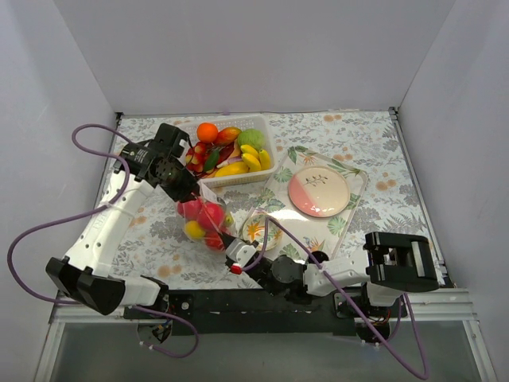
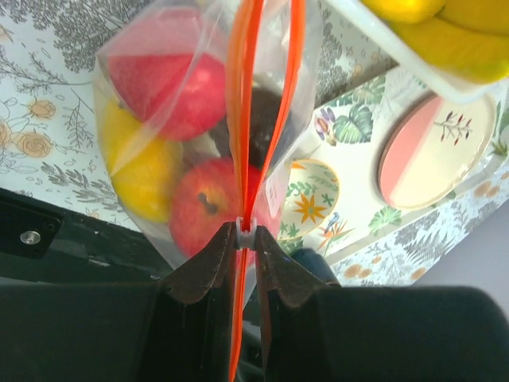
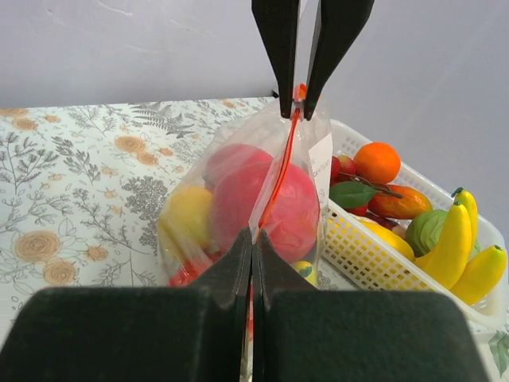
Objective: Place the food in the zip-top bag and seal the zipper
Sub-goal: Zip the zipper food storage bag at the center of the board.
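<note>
The zip-top bag (image 1: 205, 220) is held stretched above the table between both grippers. It holds food: red apples (image 2: 163, 91) and a yellow piece (image 2: 143, 171). The zipper (image 2: 241, 119) is a red-orange strip along its mouth, still parted ahead of a small white slider (image 2: 246, 235). My left gripper (image 2: 246, 236) is shut on that slider partway along the zipper. My right gripper (image 3: 253, 240) is shut on the bag's near mouth edge (image 1: 237, 259). In the right wrist view the left gripper's fingers (image 3: 278, 48) pinch the slider.
A white slotted basket (image 1: 266, 143) behind the bag holds more food: bananas (image 3: 457, 239), an orange (image 3: 376, 161) and green pieces. To the right a clear leaf-patterned tray (image 1: 350, 219) carries a pink and cream plate (image 1: 318, 191). A small floral bowl (image 1: 258, 231) stands beside the bag.
</note>
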You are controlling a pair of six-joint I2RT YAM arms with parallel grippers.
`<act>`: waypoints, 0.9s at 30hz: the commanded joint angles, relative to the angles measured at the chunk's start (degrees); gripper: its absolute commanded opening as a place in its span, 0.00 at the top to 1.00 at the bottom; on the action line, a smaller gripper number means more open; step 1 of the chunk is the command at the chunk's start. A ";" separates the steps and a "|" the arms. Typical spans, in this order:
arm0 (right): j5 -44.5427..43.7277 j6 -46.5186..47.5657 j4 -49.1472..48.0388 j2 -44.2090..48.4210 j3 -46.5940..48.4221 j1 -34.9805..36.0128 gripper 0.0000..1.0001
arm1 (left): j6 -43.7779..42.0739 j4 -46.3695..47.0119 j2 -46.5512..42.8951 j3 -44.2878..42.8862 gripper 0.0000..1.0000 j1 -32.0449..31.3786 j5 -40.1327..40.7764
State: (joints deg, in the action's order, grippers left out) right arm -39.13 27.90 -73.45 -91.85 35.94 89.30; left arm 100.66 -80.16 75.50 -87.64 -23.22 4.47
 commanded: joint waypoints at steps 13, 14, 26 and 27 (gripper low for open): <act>-4.19 1.54 -8.73 5.72 -2.28 6.68 0.99 | 3.05 0.62 5.18 -14.58 0.90 1.60 18.20; -4.54 1.72 -8.73 5.81 -2.28 6.85 0.99 | 2.96 0.62 5.61 -14.58 0.90 1.95 19.16; -5.08 0.75 -7.67 6.25 -2.28 7.73 0.99 | 0.42 0.97 10.27 -17.48 0.89 7.31 27.52; -5.07 0.66 -7.59 6.16 -2.11 7.73 0.99 | 0.33 0.88 10.54 -17.83 0.89 7.49 28.22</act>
State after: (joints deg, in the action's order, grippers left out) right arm -43.92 28.93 -73.49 -87.77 33.87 95.70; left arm 101.71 -81.21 85.58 -102.19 -17.91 22.90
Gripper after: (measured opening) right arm 0.023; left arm 0.126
